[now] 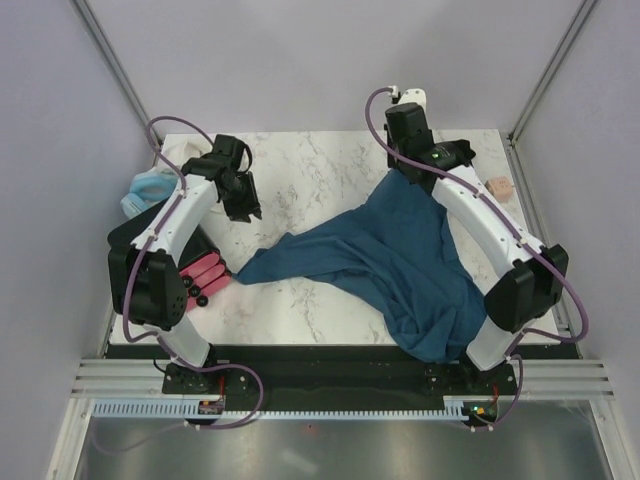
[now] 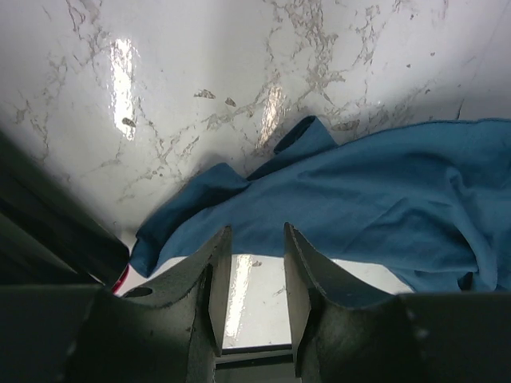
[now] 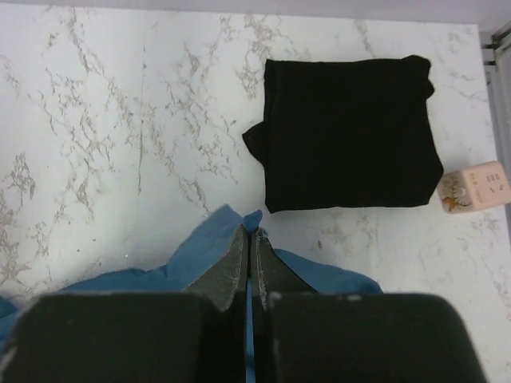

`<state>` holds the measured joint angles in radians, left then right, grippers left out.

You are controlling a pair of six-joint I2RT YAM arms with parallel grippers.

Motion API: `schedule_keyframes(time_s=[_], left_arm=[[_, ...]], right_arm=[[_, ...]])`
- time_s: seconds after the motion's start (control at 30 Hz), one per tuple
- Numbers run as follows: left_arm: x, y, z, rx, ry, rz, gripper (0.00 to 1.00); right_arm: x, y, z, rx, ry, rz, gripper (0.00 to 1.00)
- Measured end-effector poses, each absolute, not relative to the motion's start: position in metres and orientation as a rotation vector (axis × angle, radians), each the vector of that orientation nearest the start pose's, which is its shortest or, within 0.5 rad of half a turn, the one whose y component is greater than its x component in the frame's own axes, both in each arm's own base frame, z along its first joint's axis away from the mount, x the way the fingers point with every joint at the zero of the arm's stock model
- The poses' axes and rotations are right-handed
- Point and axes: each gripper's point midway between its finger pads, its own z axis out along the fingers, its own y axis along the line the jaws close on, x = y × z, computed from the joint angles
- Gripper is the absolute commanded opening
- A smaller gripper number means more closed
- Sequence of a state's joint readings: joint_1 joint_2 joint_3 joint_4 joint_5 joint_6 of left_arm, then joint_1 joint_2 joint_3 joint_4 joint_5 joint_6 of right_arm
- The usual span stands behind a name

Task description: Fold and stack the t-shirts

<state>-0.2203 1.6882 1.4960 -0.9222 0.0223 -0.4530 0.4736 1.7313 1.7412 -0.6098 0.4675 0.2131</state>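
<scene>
Two shirts to manage. Far left, leave the pale blue crumpled ring-shaped item alone. Next, left fingers parted and empty, hovering above the white marbled desk near the left tip of the dark teal-blue cotton t-shirt, sprawled unfolded across centre and right, with one part draped over the near edge. Lower onto that tip, pinch a single layer, then pull outward to flatten before folding. Further right, right fingers clamped tight on the shirt's far edge; grip firmly and lift in step with the left. Rightmost, black cotton t-shirt folded square, beside a small tan cube; drag no cloth across it until stacking.
</scene>
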Motion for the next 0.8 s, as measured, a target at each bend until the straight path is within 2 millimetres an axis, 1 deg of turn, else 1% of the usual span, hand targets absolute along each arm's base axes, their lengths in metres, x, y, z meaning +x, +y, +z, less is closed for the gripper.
schedule_keyframes(time_s=[0.03,0.1,0.2,0.3,0.4,0.53,0.7,0.8], left_arm=[[0.363,-0.105,0.148,-0.304,2.693,-0.246,0.41],[0.356,-0.107,0.148,-0.293,2.702,-0.263,0.41],[0.348,-0.108,0.145,-0.284,2.727,-0.279,0.41],[0.339,-0.106,0.137,-0.281,2.768,-0.269,0.42],[0.331,-0.105,0.133,-0.273,2.798,-0.263,0.42],[0.329,-0.107,0.133,-0.266,2.810,-0.279,0.42],[0.329,-0.107,0.131,-0.268,2.816,-0.278,0.43],[0.330,-0.108,0.122,-0.271,2.842,-0.272,0.43]], right_arm=[[0.453,0.151,0.279,-0.003,2.086,-0.098,0.00],[0.444,0.143,0.291,0.010,2.075,-0.111,0.00],[0.434,0.135,0.301,0.016,2.079,-0.133,0.00],[0.424,0.127,0.307,0.021,2.083,-0.153,0.00],[0.411,0.118,0.319,0.026,2.077,-0.170,0.00],[0.397,0.108,0.345,0.043,2.041,-0.171,0.00],[0.383,0.098,0.371,0.062,1.995,-0.156,0.00],[0.378,0.096,0.386,0.066,1.975,-0.147,0.00]])
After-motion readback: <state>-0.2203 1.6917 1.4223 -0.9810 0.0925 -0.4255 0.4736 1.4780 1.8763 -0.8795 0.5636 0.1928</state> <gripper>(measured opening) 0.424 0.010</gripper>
